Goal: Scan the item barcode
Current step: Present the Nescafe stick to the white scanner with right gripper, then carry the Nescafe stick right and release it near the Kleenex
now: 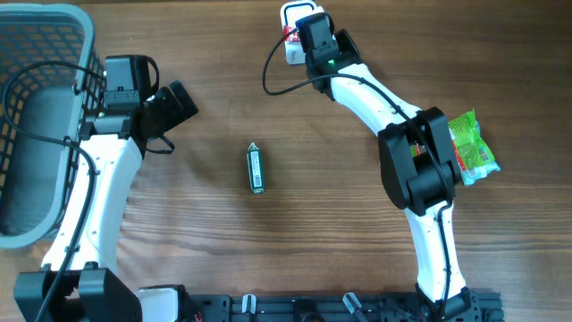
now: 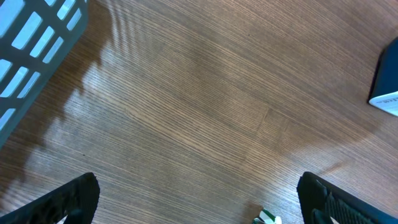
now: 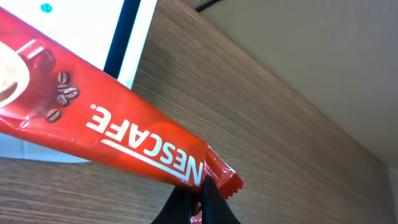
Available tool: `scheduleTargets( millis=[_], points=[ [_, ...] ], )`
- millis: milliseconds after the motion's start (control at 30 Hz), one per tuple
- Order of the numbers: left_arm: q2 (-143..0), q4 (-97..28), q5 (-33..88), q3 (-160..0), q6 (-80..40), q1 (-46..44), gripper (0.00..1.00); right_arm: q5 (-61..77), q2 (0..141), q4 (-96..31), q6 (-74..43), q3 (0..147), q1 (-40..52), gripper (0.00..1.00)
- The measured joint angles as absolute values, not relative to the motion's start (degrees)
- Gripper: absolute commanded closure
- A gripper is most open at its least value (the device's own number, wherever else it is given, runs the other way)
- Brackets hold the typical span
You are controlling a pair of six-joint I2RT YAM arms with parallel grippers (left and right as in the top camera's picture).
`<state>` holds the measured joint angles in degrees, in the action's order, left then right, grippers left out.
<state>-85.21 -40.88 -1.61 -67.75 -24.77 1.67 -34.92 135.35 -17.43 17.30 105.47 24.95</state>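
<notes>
1. Two arms share your wooden table [image 1: 268,259], which fills the overhead view.
2. Your grey basket [image 1: 36,12] sits at the far left corner, its wall just beside the left arm [image 1: 98,188].
3. Your left arm reaches up along the basket's side. The right arm [image 1: 384,103] bends from the near edge up towards the far middle of the table.
4. Your left gripper [image 2: 198,180] stands wide open over bare wood, with nothing between its fingers.
5. You will find the white scanner [image 1: 290,13] at the far edge.
6. Your green packet [image 1: 469,148] lies on the right side, just beside the right arm's elbow.
7. Your dark green stick [image 1: 256,168] lies flat at mid-table, between the two arms and well apart from both.
8. Your right gripper [image 3: 202,200] is clamped on the crimped end of the red Nescafé sachet [image 3: 124,137].
9. Your sachet runs slantwise across the scanner's white face in the right wrist view. Whether the two touch, you cannot tell from here.
</notes>
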Motion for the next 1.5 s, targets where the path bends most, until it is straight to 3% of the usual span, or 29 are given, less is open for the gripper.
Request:
scheduleTargets(
  millis=[367, 633, 900, 1133, 1267, 1500],
  points=[
    [-85.23, -40.88, -1.61, -67.75, -24.77, 1.67, 0.0, -31.42, 135.83, -31.31, 17.5, 115.77, 23.68, 0.96],
    [-85.23, -40.95, -1.61, -67.75, -24.77, 1.67, 0.0, -23.03, 134.32, -39.24, 7.27, 115.74, 22.37, 0.96],
    [-85.23, -40.88, -1.61, -67.75, -24.77, 1.67, 0.0, -6.74, 102.37, -74.32, -4.71, 116.84, 22.39, 0.93],
    [-85.23, -40.91, -1.61, -67.75, -24.77, 1.67, 0.0, -3.84, 98.72, -84.88, -11.68, 111.68, 22.41, 0.92],
    [-85.23, -40.88, -1.61, -67.75, -24.77, 1.67, 0.0, -5.58, 95.0, -85.93, -17.89, 99.94, 22.41, 0.94],
    [-85.23, -40.88, -1.63, -67.75, -24.77, 1.67, 0.0, -11.9, 94.65, -68.84, -24.05, 75.18, 22.2, 0.96]
  ],
)
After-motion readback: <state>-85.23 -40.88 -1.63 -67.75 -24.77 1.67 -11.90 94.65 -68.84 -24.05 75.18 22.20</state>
